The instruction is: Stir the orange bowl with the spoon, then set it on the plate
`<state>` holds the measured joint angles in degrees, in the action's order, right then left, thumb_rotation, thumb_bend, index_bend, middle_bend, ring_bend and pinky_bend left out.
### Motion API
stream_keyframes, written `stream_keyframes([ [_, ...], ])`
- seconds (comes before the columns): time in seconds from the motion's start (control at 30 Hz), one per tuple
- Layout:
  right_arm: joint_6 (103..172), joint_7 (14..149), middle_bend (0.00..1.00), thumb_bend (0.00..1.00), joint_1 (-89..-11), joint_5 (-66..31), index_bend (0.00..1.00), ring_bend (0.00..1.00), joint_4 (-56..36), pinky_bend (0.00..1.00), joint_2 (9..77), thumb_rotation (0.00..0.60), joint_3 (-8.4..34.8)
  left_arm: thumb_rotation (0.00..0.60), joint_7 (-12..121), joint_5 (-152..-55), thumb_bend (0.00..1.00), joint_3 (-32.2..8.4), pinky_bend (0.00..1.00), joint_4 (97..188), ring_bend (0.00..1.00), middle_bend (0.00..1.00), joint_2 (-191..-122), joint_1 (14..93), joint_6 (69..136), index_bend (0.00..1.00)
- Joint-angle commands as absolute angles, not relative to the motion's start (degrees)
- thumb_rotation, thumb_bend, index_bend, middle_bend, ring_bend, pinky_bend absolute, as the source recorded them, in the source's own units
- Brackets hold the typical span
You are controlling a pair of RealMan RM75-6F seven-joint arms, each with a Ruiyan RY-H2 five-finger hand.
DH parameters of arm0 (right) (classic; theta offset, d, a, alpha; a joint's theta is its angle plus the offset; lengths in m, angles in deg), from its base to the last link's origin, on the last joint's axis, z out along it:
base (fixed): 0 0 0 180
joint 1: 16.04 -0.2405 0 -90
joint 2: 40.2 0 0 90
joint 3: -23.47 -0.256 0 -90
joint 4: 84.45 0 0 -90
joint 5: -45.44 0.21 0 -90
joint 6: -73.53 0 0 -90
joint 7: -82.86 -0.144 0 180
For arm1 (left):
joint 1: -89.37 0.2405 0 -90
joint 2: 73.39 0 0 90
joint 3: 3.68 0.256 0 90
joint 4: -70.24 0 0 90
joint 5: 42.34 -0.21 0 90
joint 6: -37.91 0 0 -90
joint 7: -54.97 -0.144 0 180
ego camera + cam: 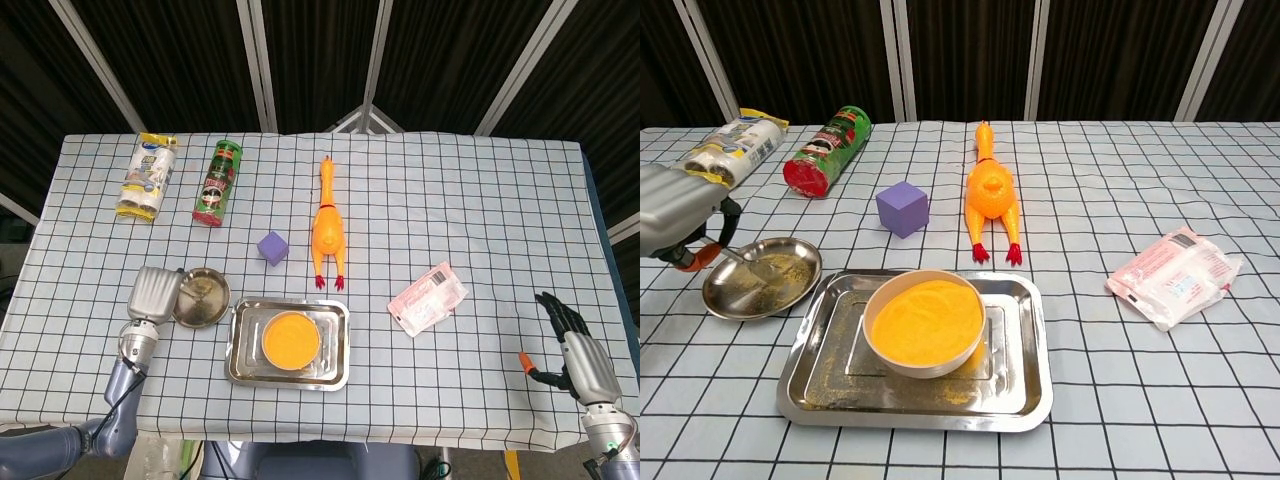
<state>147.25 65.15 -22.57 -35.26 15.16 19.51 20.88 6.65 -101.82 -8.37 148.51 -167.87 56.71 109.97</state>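
My left hand (675,205) grips the spoon (750,262), bowl end over the plate (790,290) near the table's left edge, for set-down. Orange bowl (925,322) sits in the tray (1025,395). My right hand (578,352) rests open.

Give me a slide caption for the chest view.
Left hand holds the spoon over the small plate; the orange bowl sits in the steel tray.
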Motion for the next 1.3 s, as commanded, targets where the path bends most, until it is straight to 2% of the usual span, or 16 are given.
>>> stream_keyframes([
  [0.03, 147.25, 65.22, 0.00, 0.40, -22.57, -35.26, 0.00, 0.00, 15.22, 0.00, 19.50, 0.600, 20.89, 0.600, 6.51, -101.89, 0.56, -8.30, 0.95, 148.59, 0.95, 1.00, -167.96, 56.78, 109.90, 0.69],
  [0.17, 147.22, 65.17, 0.00, 0.41, -22.54, -35.15, 0.00, 0.00, 15.29, 0.00, 19.47, 0.600, 20.89, 0.600, 6.44, -102.08, 0.48, -8.32, 0.95, 149.08, 0.95, 1.00, -167.88, 57.00, 110.12, 0.62],
  [0.4, 147.14, 64.99, 0.00, 0.40, -22.60, -35.24, 0.00, 0.00, 15.27, 0.00, 19.47, 0.600, 20.88, 0.600, 6.38, -101.87, 0.35, -8.77, 0.95, 150.76, 0.95, 1.00, -165.75, 57.86, 111.08, 0.44],
  [0.57, 147.17, 65.03, 0.00, 0.40, -22.58, -35.30, 0.00, 0.00, 15.31, 0.00, 19.46, 0.600, 20.91, 0.600, 7.19, -101.43, 0.26, -9.07, 0.95, 152.21, 0.95, 1.00, -164.00, 58.44, 110.94, 0.36],
  [0.87, 147.24, 65.26, 0.00, 0.40, -22.48, -34.94, 0.00, 0.00, 15.33, 0.00, 19.48, 0.600, 20.85, 0.600, 8.87, -103.31, 0.25, -9.18, 0.95, 153.84, 0.95, 1.00, -162.12, 58.89, 111.57, 0.36],
  [0.97, 147.10, 65.29, 0.00, 0.40, -22.51, -34.88, 0.00, 0.00, 15.25, 0.00, 19.46, 0.600, 20.88, 0.600, 10.21, -105.37, 0.25, -9.01, 0.94, 155.77, 0.92, 0.99, -160.38, 59.64, 113.33, 0.36],
  [1.03, 147.13, 65.30, 0.00, 0.40, -22.49, -34.97, 0.00, 0.00, 15.16, 0.00, 19.43, 0.600, 20.92, 0.600, 12.18, -107.31, 0.25, -8.88, 0.89, 158.03, 0.86, 0.93, -158.39, 60.73, 115.41, 0.35],
  [1.1, 147.18, 65.33, 0.00, 0.40, -22.48, -35.09, 0.00, 0.00, 15.07, 0.00, 19.42, 0.600, 20.95, 0.600, 15.20, -109.69, 0.25, -8.36, 0.77, 161.00, 0.75, 0.78, -155.62, 62.56, 118.12, 0.29],
  [1.17, 147.24, 65.38, 0.00, 0.40, -22.50, -35.24, 0.00, 0.00, 14.93, 0.00, 19.46, 0.600, 20.95, 0.600, 18.85, -112.83, 0.24, -6.90, 0.62, 164.15, 0.60, 0.59, -151.88, 65.06, 121.07, 0.22],
  [1.23, 147.25, 65.70, 0.00, 0.40, -22.54, -35.43, 0.00, 0.00, 14.79, 0.00, 19.53, 0.600, 21.02, 0.600, 22.76, -116.11, 0.24, -5.01, 0.36, 166.57, 0.32, 0.31, -148.11, 67.76, 123.99, 0.10],
  [1.3, 147.35, 66.04, 0.00, 0.40, -22.55, -35.64, 0.00, 0.00, 14.74, 0.00, 19.60, 0.600, 21.09, 0.600, 25.85, -117.98, 0.24, -3.36, 0.16, 168.10, 0.11, 0.11, -145.18, 69.89, 125.67, 0.02],
])
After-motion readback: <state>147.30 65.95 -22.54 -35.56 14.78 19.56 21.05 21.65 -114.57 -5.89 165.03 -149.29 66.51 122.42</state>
